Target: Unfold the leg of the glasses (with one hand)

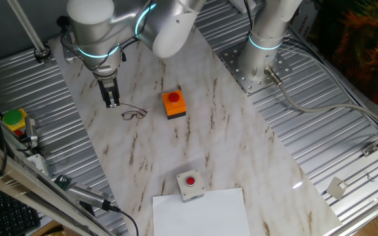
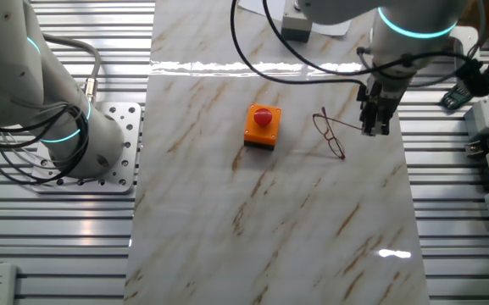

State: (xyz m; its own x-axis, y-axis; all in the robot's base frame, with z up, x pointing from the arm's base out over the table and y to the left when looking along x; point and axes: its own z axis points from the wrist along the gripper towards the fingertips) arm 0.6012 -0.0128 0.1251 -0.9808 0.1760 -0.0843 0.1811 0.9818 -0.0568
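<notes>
The glasses [image 1: 134, 114] are thin dark wire-frame glasses held above the marble tabletop, just left of an orange box. In the other fixed view the glasses [image 2: 330, 135] are right of that box, and one slender temple arm stretches out from the frame to my fingertips. My gripper [image 1: 112, 103] points straight down at the glasses' left end. In the other fixed view my gripper [image 2: 374, 129] has its fingers close together, and they seem to pinch the tip of that temple arm. The second temple arm is too thin to make out.
An orange box with a red button [image 1: 173, 104] stands right beside the glasses and also shows in the other fixed view [image 2: 262, 127]. A grey box with a red button [image 1: 190, 185] and a white sheet [image 1: 202, 213] lie at the near edge. A second arm's base [image 1: 261, 65] is bolted at the back right.
</notes>
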